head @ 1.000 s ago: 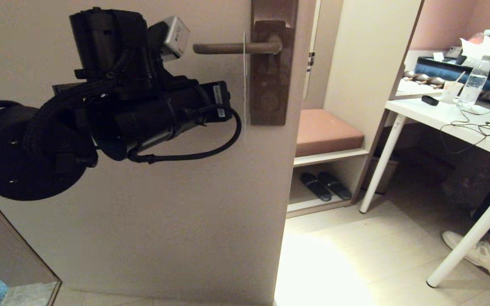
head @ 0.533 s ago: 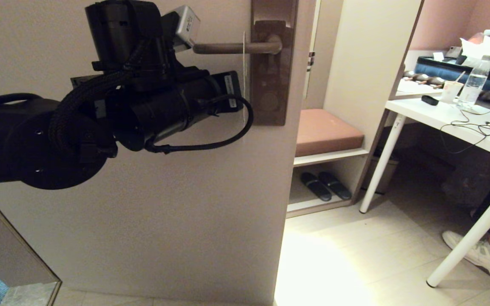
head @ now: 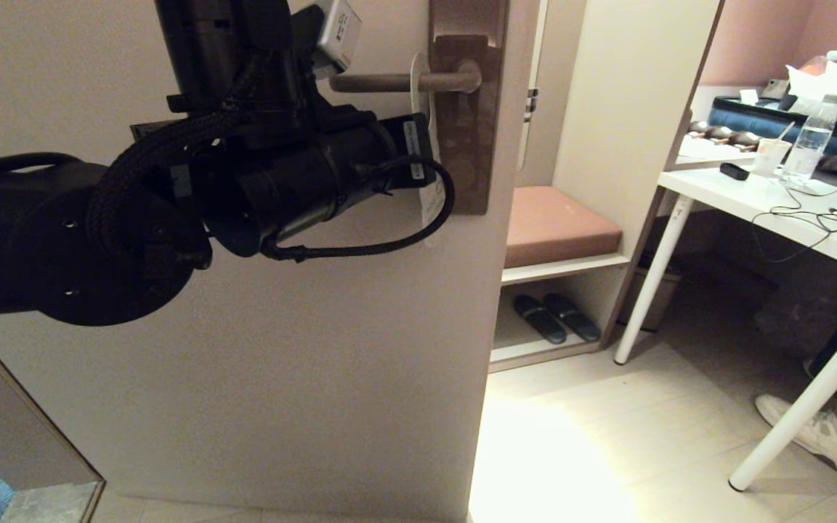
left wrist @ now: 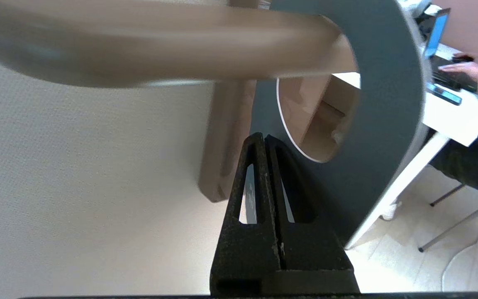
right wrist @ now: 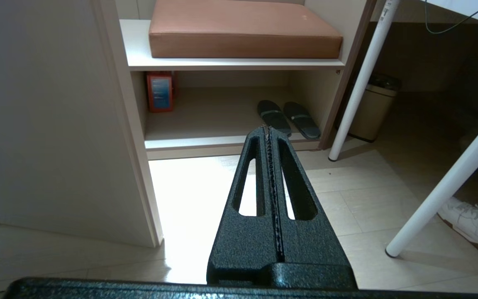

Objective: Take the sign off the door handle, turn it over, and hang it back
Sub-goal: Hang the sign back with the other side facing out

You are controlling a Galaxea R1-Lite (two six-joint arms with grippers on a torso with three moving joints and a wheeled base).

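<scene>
The sign (head: 423,71) hangs on the door handle (head: 378,82), a brown lever on a tall backplate (head: 468,138). It is turned at an angle, its white face showing in the head view. In the left wrist view its grey-blue face (left wrist: 388,104) and oval hole ring the handle (left wrist: 160,41). My left gripper (left wrist: 262,139) is shut just under the handle, its tips against the sign's grey-blue face with nothing between them. In the head view the arm's own bulk hides the fingers. My right gripper (right wrist: 268,129) is shut and empty, held low and pointing forward.
The door's edge stands right of the backplate. Beyond it is a bench with a brown cushion (head: 560,225) and slippers (head: 555,317) below. A white desk (head: 789,218) with a bottle, a cup and cables is on the right, with a seated person's leg and shoe (head: 818,432).
My left arm has risen and moved right toward the handle. The sign, edge-on before, has swung round so that its white face shows.
</scene>
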